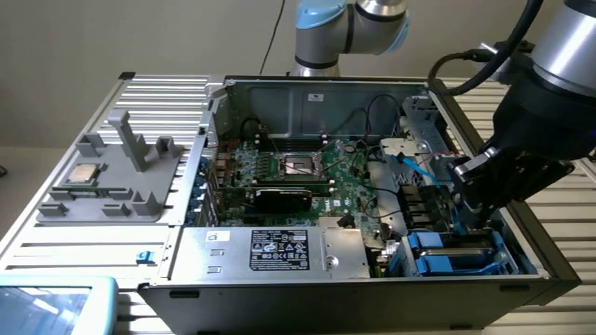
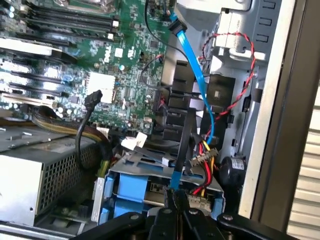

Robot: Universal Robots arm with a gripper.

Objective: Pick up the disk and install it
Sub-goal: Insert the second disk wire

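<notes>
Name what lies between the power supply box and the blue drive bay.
In the wrist view, black and braided cables lie between the power supply and the drive bay.

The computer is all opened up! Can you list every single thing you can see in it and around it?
Computer case: one, grey and black, lying open on the table.
Motherboard: one, green, inside the case.
Power supply box: one, silver with a black label, at the case's near edge.
Drive bay: one, with blue plastic parts, in the case's near corner on the exterior view's right.
Blue cable: one, running down to the bay.
Red and black twisted wires: one bundle, by the case wall.
Grey holder tray: one, on the exterior view's left.
Small square chip: one, silver, on the tray.
Slatted table: one, silver.
Gripper: one, black, just above the drive bay.
</notes>
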